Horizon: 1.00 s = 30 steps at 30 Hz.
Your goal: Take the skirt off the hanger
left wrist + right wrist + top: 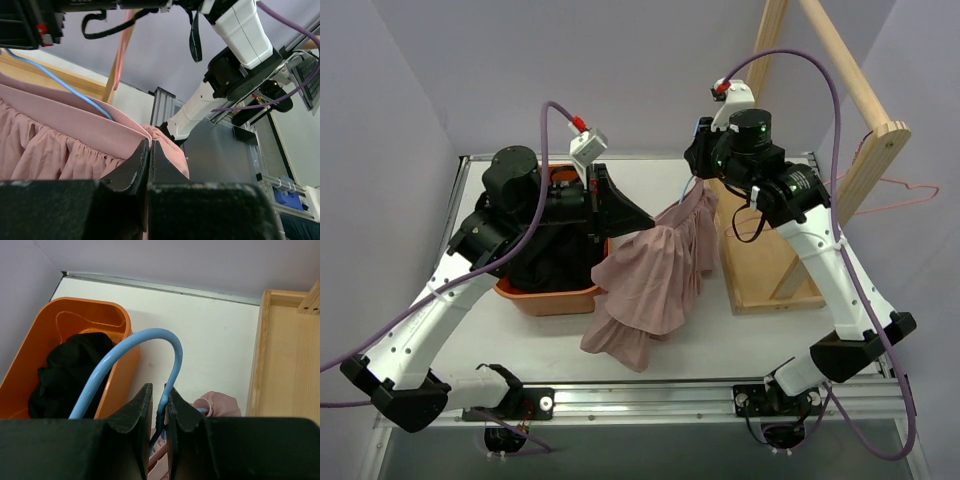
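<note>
your left fingers (144,159) are pinched shut on the pink skirt (655,275) at its waistband; your right fingers (144,404) clamp the blue hanger (125,352) by its hook.

Pink skirt (655,278) droops above table (730,340); orange bin (556,299) beside.

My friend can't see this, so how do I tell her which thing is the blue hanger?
Find the wooden rack on the right. Just left of it, the right gripper pinches a curved hook above the pink skirt: the blue hanger. It is thick and sky-blue, unlike the thin pink hanger on the rack.
</note>
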Each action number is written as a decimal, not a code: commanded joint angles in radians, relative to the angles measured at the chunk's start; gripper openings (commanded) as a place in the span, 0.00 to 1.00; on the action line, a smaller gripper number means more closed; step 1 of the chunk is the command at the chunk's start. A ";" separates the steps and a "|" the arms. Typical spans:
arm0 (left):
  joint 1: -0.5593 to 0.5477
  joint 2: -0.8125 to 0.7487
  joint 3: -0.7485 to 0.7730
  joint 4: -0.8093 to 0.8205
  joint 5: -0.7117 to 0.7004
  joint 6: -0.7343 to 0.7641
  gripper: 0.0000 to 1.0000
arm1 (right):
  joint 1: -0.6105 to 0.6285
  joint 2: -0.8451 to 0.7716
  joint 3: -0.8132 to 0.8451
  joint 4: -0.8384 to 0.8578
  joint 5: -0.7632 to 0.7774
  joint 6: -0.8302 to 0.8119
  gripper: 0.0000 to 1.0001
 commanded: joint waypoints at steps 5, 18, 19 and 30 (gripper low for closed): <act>-0.046 -0.129 0.032 -0.138 0.016 0.070 0.02 | -0.070 0.049 0.105 -0.005 0.137 -0.071 0.00; -0.284 -0.098 0.141 0.054 -0.040 -0.079 0.02 | -0.127 0.150 0.089 0.002 0.163 -0.056 0.00; -0.316 -0.083 0.161 0.026 -0.076 -0.059 0.02 | -0.125 0.161 0.089 -0.001 0.172 -0.062 0.00; -0.385 -0.028 0.194 -0.205 -0.230 0.090 0.02 | -0.047 0.145 0.083 -0.004 0.261 -0.070 0.00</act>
